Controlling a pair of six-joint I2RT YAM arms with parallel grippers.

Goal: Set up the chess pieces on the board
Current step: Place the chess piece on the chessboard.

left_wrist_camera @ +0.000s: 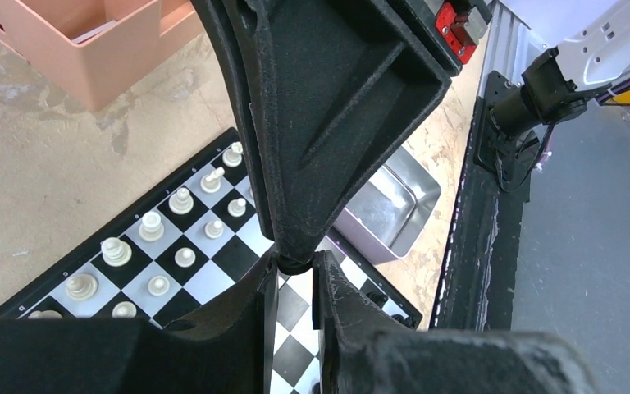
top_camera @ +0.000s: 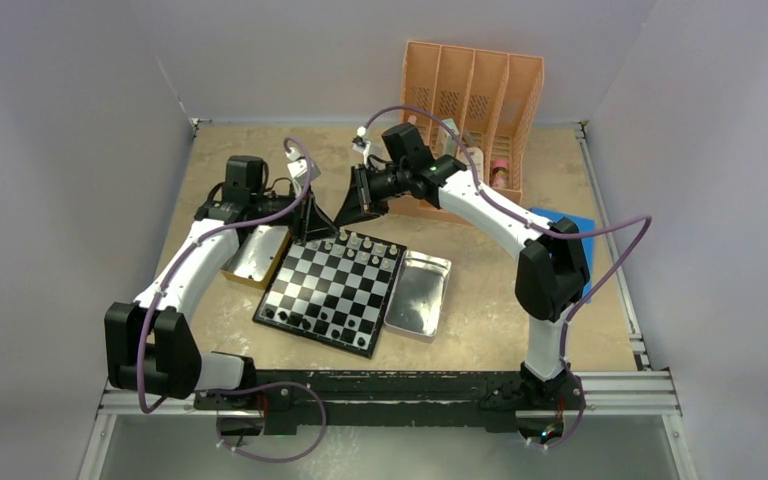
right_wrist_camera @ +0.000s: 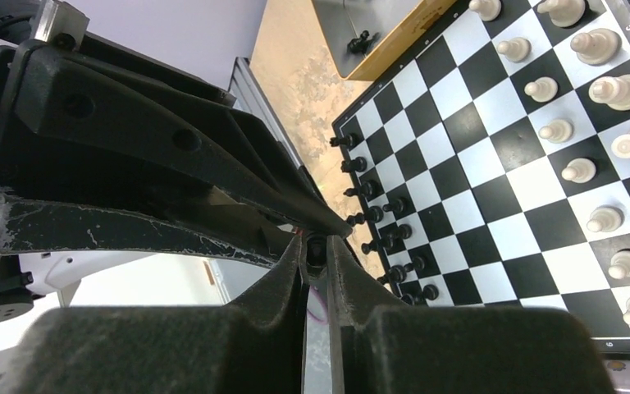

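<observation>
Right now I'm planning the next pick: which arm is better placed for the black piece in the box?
Left, likely. The left end effector and right end effector pinch one dark piece, but the box lies beside the left one, left of the board.

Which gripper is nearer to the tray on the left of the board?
Left. The left gripper hangs just right of the tray, at the board's far left corner; the right gripper is farther right.

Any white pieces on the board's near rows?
No, the board's near rows hold only black pieces; the white pieces stand on the far rows.
</observation>
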